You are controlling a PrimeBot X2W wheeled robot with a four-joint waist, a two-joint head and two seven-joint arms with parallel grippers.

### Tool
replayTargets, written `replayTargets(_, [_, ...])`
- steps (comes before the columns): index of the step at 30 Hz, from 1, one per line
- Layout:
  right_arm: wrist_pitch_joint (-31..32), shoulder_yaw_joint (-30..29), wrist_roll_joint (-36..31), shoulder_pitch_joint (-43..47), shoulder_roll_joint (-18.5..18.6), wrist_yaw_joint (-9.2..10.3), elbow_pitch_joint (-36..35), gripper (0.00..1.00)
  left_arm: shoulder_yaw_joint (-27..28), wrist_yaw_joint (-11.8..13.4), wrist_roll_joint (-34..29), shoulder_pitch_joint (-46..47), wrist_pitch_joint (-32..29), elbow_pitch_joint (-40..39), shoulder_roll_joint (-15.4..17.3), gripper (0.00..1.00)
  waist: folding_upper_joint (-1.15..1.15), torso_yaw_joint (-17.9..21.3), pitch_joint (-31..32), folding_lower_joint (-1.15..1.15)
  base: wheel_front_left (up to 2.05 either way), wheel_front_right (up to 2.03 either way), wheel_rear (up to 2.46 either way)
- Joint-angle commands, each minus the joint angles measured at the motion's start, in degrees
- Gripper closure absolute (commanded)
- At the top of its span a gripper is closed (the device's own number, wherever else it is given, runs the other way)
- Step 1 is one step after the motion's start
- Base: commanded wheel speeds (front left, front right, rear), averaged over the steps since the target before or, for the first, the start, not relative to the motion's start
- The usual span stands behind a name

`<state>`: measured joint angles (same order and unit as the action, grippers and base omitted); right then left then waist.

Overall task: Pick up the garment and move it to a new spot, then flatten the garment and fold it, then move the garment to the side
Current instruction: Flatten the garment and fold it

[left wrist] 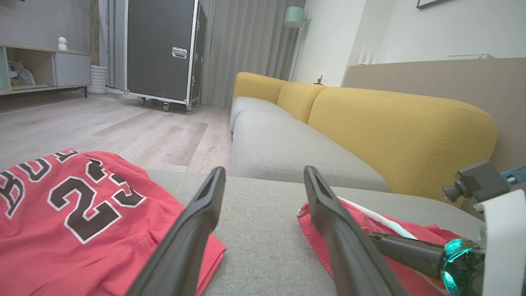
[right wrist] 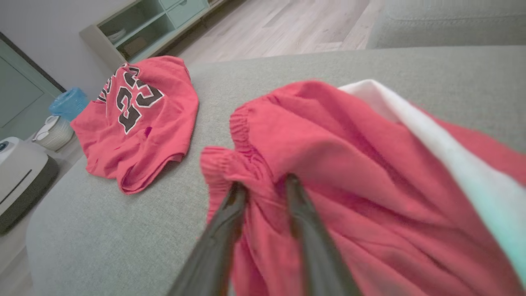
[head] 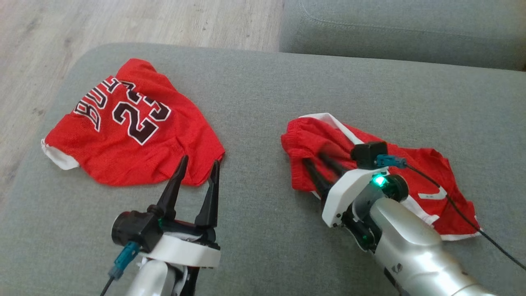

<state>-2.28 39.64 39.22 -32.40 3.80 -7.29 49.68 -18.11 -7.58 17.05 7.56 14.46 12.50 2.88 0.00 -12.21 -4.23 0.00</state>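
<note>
The garment, a pair of red shorts (head: pixel 427 172) with white trim, lies crumpled on the right of the grey sofa seat (head: pixel 263 82). My right gripper (head: pixel 317 161) pokes into its elastic waistband. In the right wrist view the two fingers (right wrist: pixel 265 185) stand partway apart with a bunched fold of the shorts (right wrist: pixel 349 164) between them; whether they pinch it I cannot tell. My left gripper (head: pixel 199 162) is open and holds nothing, its tips just over the near hem of a red jersey (head: pixel 131 135) with black numbers. From the left wrist I see those fingers (left wrist: pixel 265 172), the jersey (left wrist: pixel 61 213) and the shorts (left wrist: pixel 427 232).
The seat's left edge drops to wooden floor (head: pixel 37 49). A second grey cushion (head: pixel 402 28) adjoins at the back right. A black cable (head: pixel 464 213) trails over the shorts. A white basket (right wrist: pixel 53 131) and a white device (right wrist: pixel 20 172) stand on the floor beside the seat.
</note>
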Motion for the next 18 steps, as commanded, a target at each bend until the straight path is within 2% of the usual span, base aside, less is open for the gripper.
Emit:
replayTargets(1, [-1.40, 0.68, -0.75, -2.47, -0.91, -0.20, -1.07, 0.00, 2.35, 0.09, -0.45, 1.39, 0.54, -1.71, -0.01, 0.00, 0.00, 0.03, 0.23, 0.00, 0.00, 0.00, 0.00])
replayTargets(7, [-5.25, 0.77, -3.26, -3.26, -0.64, -0.20, 1.36, 0.00, 3.58, 0.09, -0.60, 0.84, 0.54, -1.97, -0.01, 0.00, 0.00, 1.76, 1.86, 0.00, 0.00, 0.00, 0.00])
replayTargets(12, [-8.56, -1.91, -5.10, -2.94, 2.14, -0.20, 1.30, 0.00, 4.16, 0.09, -0.72, 0.15, 0.54, -2.39, -0.01, 0.00, 0.00, 3.88, 3.50, 0.00, 0.00, 0.00, 0.00])
replayTargets(15, [-10.56, -5.12, -7.89, -2.54, 4.83, -0.20, 1.23, 0.00, 4.50, 0.09, -0.89, -0.35, 0.54, -2.63, -0.01, 0.00, 0.00, 5.30, 4.31, 0.00, 0.00, 0.00, 0.00])
replayTargets(18, [-12.14, -10.76, -11.02, -1.14, 6.51, -0.20, -0.14, 0.00, 4.97, 0.11, -0.91, -0.71, 0.54, -3.02, -0.01, 0.00, 0.00, 6.78, 4.70, 0.00, 0.00, 0.00, 0.00])
